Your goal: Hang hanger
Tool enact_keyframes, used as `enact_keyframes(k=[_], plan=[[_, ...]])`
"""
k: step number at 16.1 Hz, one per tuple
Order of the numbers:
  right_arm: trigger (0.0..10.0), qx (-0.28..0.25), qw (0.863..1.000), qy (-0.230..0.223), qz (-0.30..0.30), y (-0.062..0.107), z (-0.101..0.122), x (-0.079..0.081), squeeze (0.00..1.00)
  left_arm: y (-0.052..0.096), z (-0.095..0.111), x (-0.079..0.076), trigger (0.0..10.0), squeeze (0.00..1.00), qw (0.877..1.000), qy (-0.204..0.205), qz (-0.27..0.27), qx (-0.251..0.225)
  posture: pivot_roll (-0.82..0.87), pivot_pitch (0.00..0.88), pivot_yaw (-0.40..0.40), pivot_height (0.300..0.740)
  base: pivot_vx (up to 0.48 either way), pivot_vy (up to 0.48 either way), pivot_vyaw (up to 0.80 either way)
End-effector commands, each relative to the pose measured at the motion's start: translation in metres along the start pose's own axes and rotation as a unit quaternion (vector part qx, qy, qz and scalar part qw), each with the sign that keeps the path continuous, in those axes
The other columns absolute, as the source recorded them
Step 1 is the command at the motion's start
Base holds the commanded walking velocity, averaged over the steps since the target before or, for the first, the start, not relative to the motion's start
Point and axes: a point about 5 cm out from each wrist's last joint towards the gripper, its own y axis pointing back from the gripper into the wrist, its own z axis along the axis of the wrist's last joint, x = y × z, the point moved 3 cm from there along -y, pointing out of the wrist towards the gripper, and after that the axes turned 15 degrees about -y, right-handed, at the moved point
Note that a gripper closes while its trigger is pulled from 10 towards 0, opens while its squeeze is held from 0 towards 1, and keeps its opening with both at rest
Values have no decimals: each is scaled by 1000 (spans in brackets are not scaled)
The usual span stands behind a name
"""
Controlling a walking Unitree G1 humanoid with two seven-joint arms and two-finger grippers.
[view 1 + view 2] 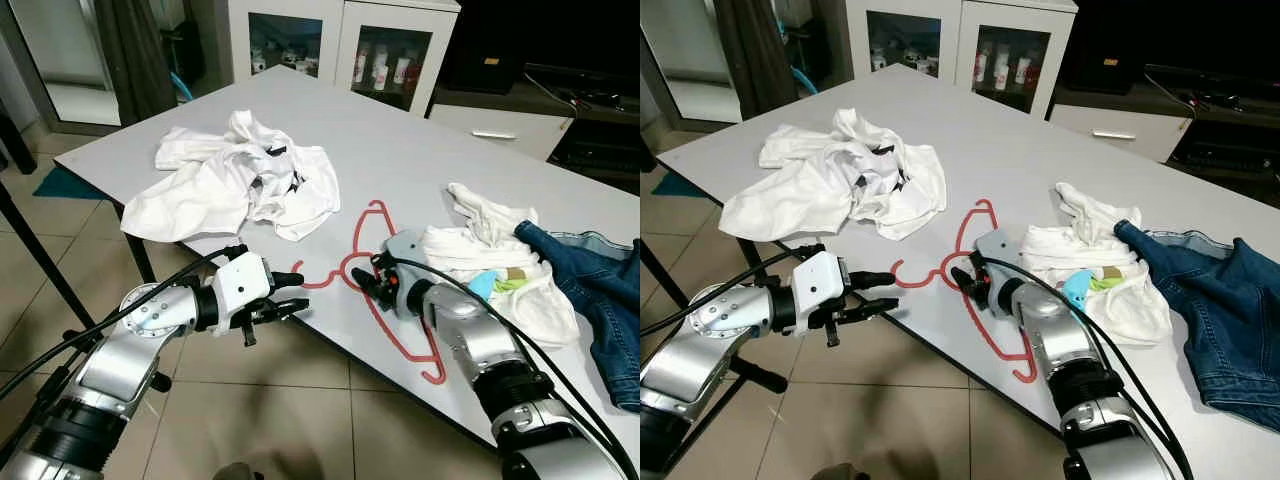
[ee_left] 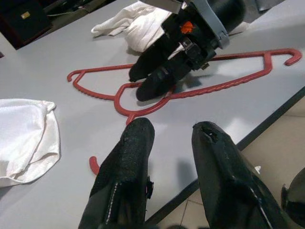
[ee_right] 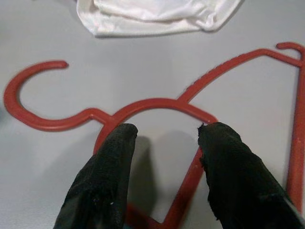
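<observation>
The surface [image 1: 420, 150] before me is a large pale slab; a heap of white cloth [image 1: 235, 180] lies toward its far left edge, and a smaller white pile [image 1: 490, 265] with jeans [image 1: 590, 290] beside it lies along the right. The red hanger [image 1: 375, 290] lies flat close to the near edge, between the two piles, its hook [image 3: 28, 102] pointing toward my left arm and reaching almost to the edge. My right pincer [image 1: 365, 282] is down over the neck of the hanger, its fingers [image 3: 102, 176] released and straddling the arch where the hook joins the frame; I am not gripping yet. My left pincer [image 1: 290, 293] hovers just off the near edge, facing the hook, also released and holding nothing. To do this step well, I judge I should sink the right fingers fully to the surface so one lands inside the arch and one outside, then clench on that thin bar squarely, since a flat plastic rod could slide or tip out. Lifting gently should keep the far shoulder from snagging the small pile. I see no containers on the surface; glass-fronted cabinets [image 1: 340, 45] beyond the far edge hold small bottles I cannot make out.
</observation>
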Motion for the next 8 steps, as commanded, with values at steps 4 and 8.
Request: enact_keyframes(k=[4,8], plan=[[10000,-31,999,5,24,7,11,3,1000,4,3,1,10000,0,1000,-1,0,-1,83,3,-81,723,0,0,0],[10000,-14,999,18,46,3,6,13,580,4,3,3,10000,0,1000,2,5,0,80,2,-81,723,0,0,0]])
